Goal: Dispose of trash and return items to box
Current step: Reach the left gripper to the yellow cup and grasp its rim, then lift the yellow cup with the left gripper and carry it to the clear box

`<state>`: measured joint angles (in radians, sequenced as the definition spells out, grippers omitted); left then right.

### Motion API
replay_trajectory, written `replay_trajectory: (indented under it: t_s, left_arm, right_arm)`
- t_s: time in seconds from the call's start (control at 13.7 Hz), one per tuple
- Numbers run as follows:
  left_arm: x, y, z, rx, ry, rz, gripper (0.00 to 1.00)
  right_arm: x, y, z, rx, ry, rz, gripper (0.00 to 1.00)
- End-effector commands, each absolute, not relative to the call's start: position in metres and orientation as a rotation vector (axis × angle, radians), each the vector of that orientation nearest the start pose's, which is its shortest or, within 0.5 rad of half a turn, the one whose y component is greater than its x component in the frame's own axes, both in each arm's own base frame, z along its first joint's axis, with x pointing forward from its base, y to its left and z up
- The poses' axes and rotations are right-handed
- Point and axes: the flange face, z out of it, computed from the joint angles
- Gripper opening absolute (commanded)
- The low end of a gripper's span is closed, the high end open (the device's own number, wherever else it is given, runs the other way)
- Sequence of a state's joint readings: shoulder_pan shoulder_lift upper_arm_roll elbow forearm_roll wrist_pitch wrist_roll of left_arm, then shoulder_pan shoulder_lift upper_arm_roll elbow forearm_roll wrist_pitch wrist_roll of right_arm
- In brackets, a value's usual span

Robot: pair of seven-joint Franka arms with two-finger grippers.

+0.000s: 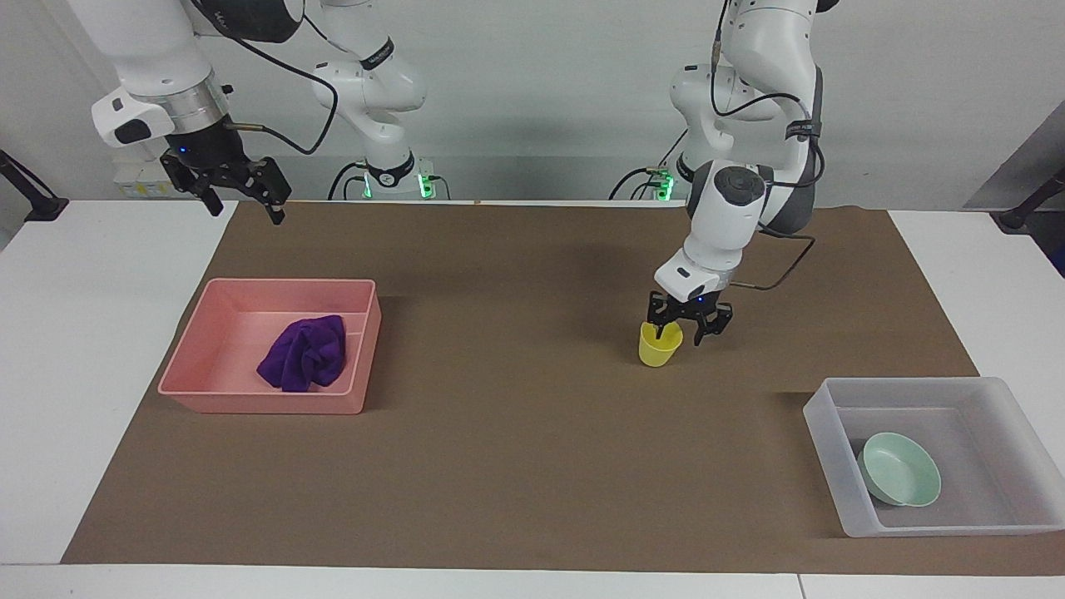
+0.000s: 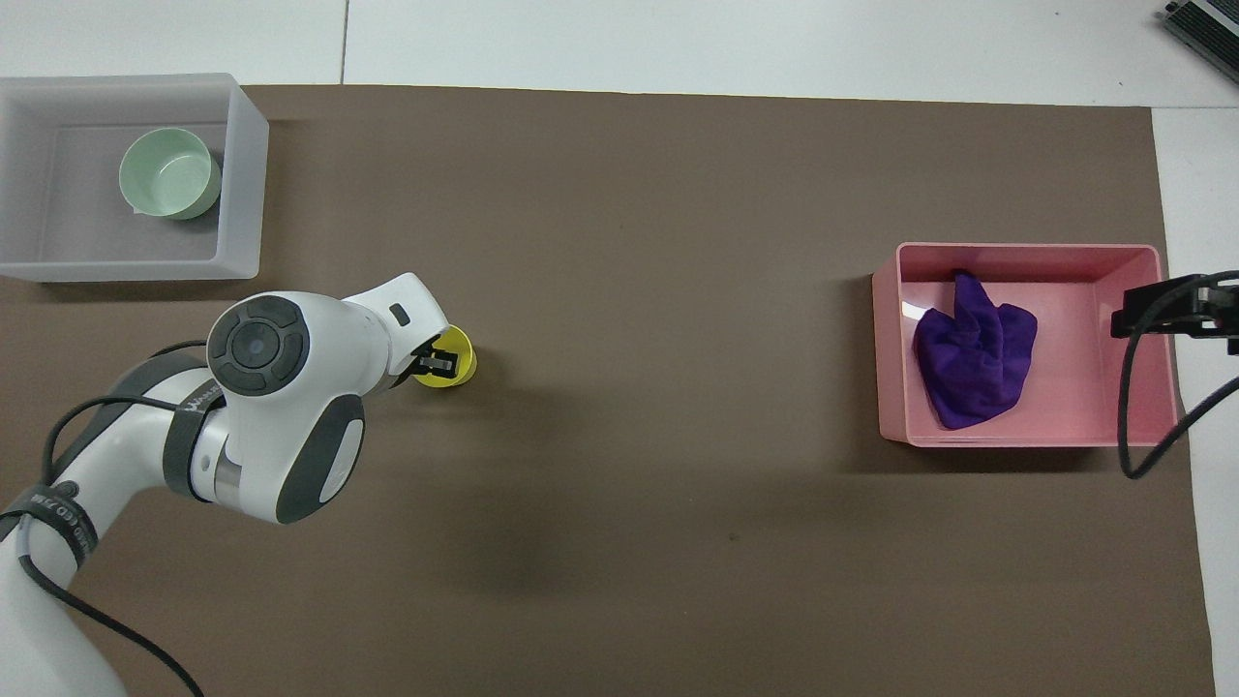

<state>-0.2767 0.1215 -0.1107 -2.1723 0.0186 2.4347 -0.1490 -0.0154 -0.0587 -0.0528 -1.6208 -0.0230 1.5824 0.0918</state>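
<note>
On the brown mat (image 1: 516,466), toward my left arm's end, the yellow cup (image 1: 660,343) stands upright, mouth up, long axis vertical, tapering toward the base. Left gripper (image 1: 686,324) is right at its rim with fingers spread; in the facing view one finger looks to dip inside the mouth and the other sits outside the wall, on the side toward the left arm's end. I read that as a rim pinch lined up but not closed. Can't confirm contact.

Box (image 1: 832,449) sits at the left arm's end of the mat, farther from the robots than the cup. Mint bowl (image 1: 901,470) is already in it, resting tilted near one wall, opening up. So the cup looks like the last item to return.

Purple cloth (image 1: 304,353) lies crumpled in the pink tray (image 1: 200,358) at the right arm's end, so I judge the trash done. Right gripper (image 1: 237,187) hangs raised with fingers apart, over the table edge by the tray, holding nothing; that arm waits.

A rim grip suits a thin-walled cup, though the wall may flex or the cup may tip if the fingers close off-centre.
</note>
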Motion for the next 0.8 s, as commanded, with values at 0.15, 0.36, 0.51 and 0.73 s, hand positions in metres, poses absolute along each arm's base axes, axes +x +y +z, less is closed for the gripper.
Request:
replay_trajectory:
  t_s: [0.15, 0.36, 0.51, 0.73]
  left_arm:
    - [0.523, -0.206, 0.355, -3.141, 0.358, -0.241, 0.00]
    - [0.535, -0.189, 0.381, -3.140, 0.308, -0.254, 0.00]
    - [0.554, -0.168, 0.407, -3.140, 0.242, -0.262, 0.00]
    - [0.596, -0.102, 0.438, -3.134, 0.117, -0.361, 0.00]
  right_arm:
    - [0.540, -0.045, 0.638, -3.139, 0.241, -0.046, 1.00]
    - [0.536, -0.045, 0.635, -3.135, 0.255, -0.036, 1.00]
    - [0.535, -0.043, 0.633, -3.136, 0.246, -0.029, 1.00]
    - [0.533, -0.040, 0.633, -3.137, 0.229, -0.021, 1.00]
